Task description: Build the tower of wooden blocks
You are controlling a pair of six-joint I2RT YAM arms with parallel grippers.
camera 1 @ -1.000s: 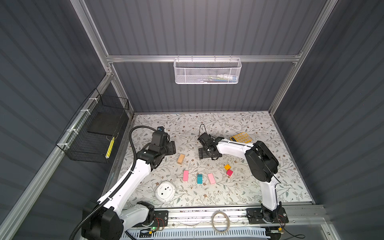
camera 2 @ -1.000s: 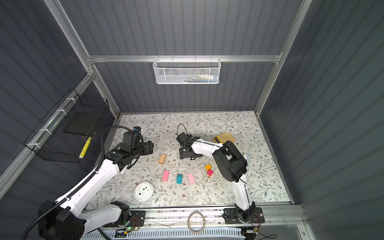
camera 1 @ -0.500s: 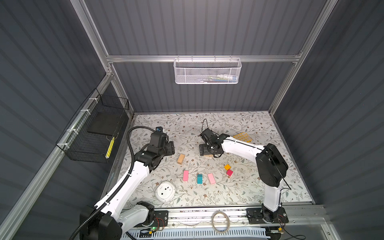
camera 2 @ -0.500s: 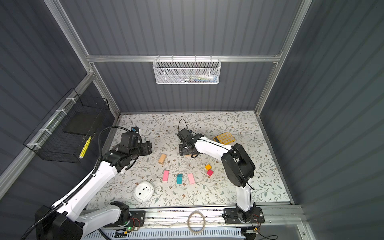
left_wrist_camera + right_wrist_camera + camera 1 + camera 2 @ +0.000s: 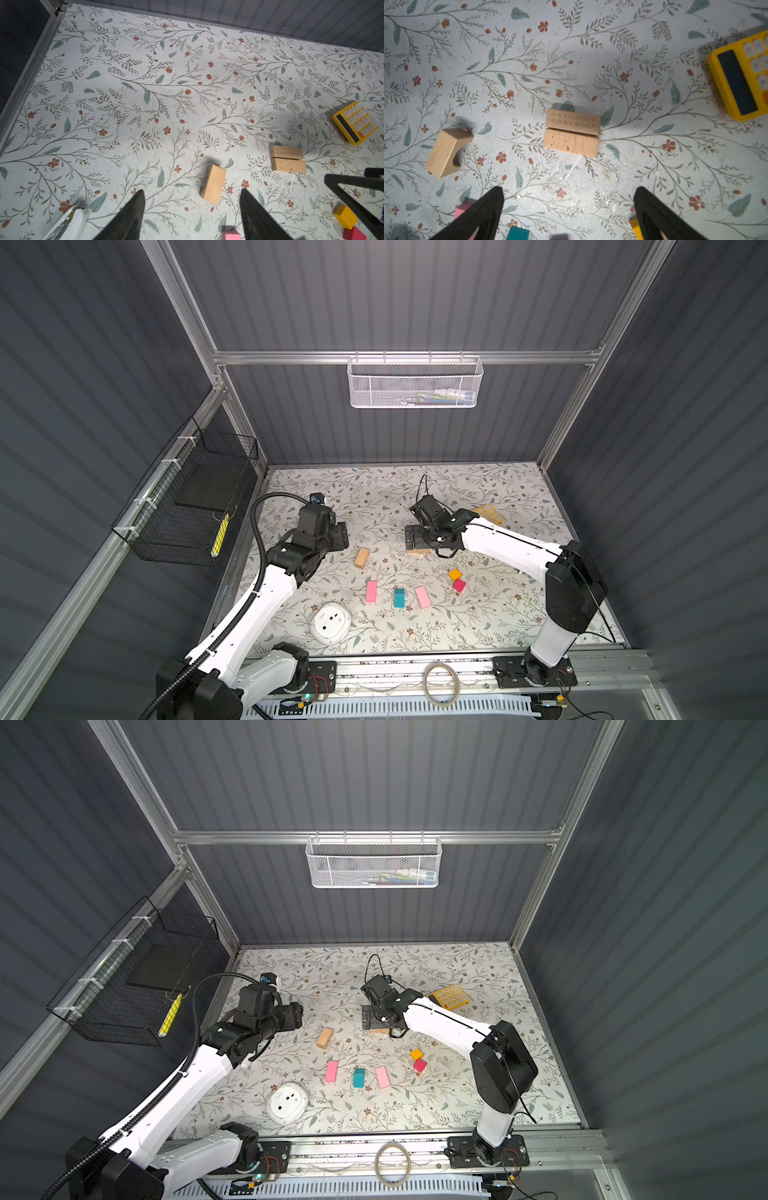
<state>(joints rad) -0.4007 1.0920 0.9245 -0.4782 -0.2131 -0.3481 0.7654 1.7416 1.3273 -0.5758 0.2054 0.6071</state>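
Two tan wood blocks (image 5: 572, 133) lie flat and touching, side by side (image 5: 287, 159). My right gripper (image 5: 569, 191) hangs open above them (image 5: 415, 537), empty. A third tan block (image 5: 362, 558) lies to their left, in front of my open, empty left gripper (image 5: 192, 192) (image 5: 338, 537). Nearer the front lie two pink slabs (image 5: 371, 591) (image 5: 423, 597) with a teal block (image 5: 399, 597) between them. An orange cube (image 5: 455, 574) touches a red cube (image 5: 459, 585) to the right. No tower shows in any view.
A yellow calculator (image 5: 488, 514) lies behind the right arm at the back right. A white round device (image 5: 331, 623) sits at the front left. A black wire basket (image 5: 187, 506) hangs on the left wall, a white mesh basket (image 5: 413, 383) on the back wall.
The right arm's elbow has swung out to the right and forward while its gripper stays over the tan pair. The left arm has barely shifted.
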